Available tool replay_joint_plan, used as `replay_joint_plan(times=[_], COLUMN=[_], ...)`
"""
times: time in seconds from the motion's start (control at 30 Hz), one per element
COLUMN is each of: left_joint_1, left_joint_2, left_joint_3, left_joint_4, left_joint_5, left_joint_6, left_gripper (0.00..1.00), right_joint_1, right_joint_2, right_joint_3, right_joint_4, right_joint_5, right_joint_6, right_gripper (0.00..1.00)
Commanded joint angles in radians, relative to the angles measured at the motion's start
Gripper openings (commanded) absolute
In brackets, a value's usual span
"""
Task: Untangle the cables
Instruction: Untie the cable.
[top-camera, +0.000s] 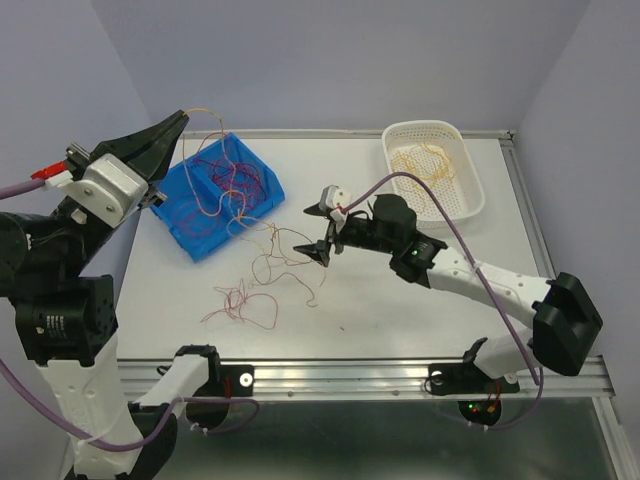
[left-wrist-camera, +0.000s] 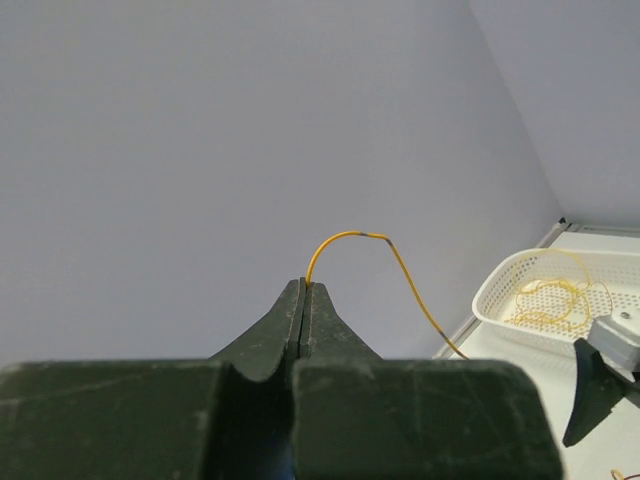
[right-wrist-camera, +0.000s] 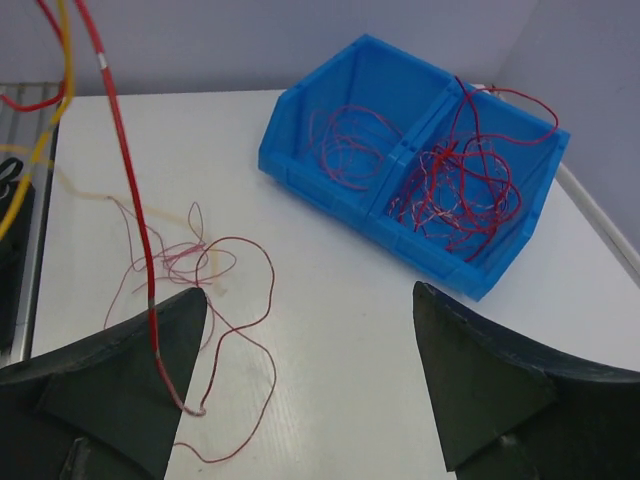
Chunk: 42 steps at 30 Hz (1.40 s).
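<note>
Left gripper (top-camera: 178, 122), raised over the far-left corner of the tabletop (top-camera: 400, 310), pinches a yellow-orange strand (left-wrist-camera: 350, 234) trailing down toward the loose cables (top-camera: 250, 295) near the front edge. Nearer them, just to their right, hovers the right gripper (top-camera: 322, 228), jaws spread wide.

Table (top-camera: 400, 310): white top, metal rail along near edge. Carries:
- blue bin (top-camera: 207, 246), two compartments, ahead of the right gripper (top-camera: 308, 230), on the left gripper (top-camera: 180, 118) side;
- white basket (top-camera: 474, 180), perforated, far corner, behind the right gripper;
- loose cables (right-wrist-camera: 185, 262), red and yellow, tangled on the bare top near the right gripper.
</note>
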Motion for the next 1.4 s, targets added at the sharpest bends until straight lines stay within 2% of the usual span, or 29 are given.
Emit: replay_joint_plan(times=[0.0, 0.07, 0.1, 0.13, 0.33, 0.53, 0.67, 0.8, 0.87, 0.9, 0.97, 1.07, 1.13, 1.17, 1.37], left_joint_1=[0.000, 0.000, 0.000, 0.000, 0.000, 0.000, 0.000, 0.000, 0.000, 0.000, 0.000, 0.000, 0.000, 0.000, 0.000], left_joint_2=[-0.008, -0.008, -0.006, -0.008, -0.006, -0.014, -0.011, 0.021, 0.018, 0.015, 0.014, 0.026, 0.025, 0.015, 0.003], left_joint_3=[-0.015, -0.016, -0.016, -0.018, -0.010, 0.020, 0.025, 0.080, 0.062, 0.048, 0.020, 0.004, -0.022, -0.039, -0.119], left_joint_4=[0.059, 0.063, 0.063, 0.064, 0.079, 0.102, 0.139, 0.118, 0.119, 0.122, 0.127, 0.128, 0.145, 0.154, 0.179], left_joint_5=[0.047, 0.047, 0.035, 0.025, -0.134, -0.372, -0.384, -0.383, -0.305, -0.262, -0.153, -0.104, -0.091, -0.067, 0.001], left_joint_6=[-0.020, -0.020, -0.015, -0.012, 0.029, 0.069, 0.049, 0.032, 0.038, 0.037, 0.009, -0.017, -0.029, -0.034, -0.063], left_gripper=[0.00, 0.00, 0.00, 0.00, 0.00, 0.00, 0.00, 0.00, 0.00, 0.00, 0.00, 0.00, 0.00, 0.00, 0.00], right_joint_1=[0.005, 0.005, 0.005, 0.004, 0.005, 0.005, 0.005, 0.005, 0.005, 0.004, 0.004, 0.005, 0.005, 0.004, 0.004], right_joint_2=[0.077, 0.096, 0.102, 0.105, 0.074, 0.168, 0.264, 0.251, 0.208, 0.192, 0.139, 0.029, -0.069, -0.099, -0.214], right_joint_3=[0.151, 0.175, 0.181, 0.178, 0.055, -0.205, -0.275, -0.295, -0.296, -0.293, -0.276, -0.256, -0.249, -0.235, -0.114], right_joint_4=[0.054, 0.052, 0.051, 0.051, 0.072, 0.187, 0.218, 0.203, 0.209, 0.210, 0.209, 0.207, 0.209, 0.209, 0.131], right_joint_5=[-0.099, -0.130, -0.140, -0.141, -0.059, 0.055, 0.037, 0.052, 0.049, 0.050, 0.058, 0.081, 0.112, 0.107, -0.006], right_joint_6=[-0.056, -0.047, -0.039, -0.024, 0.059, 0.223, 0.283, 0.281, 0.278, 0.275, 0.266, 0.241, 0.208, 0.192, 0.157], right_gripper=[0.78, 0.49, 0.30, 0.01, 0.01, 0.01, 0.01, 0.00, 0.36, 0.50, 0.70, 0.78, 0.90, 0.92, 0.95])
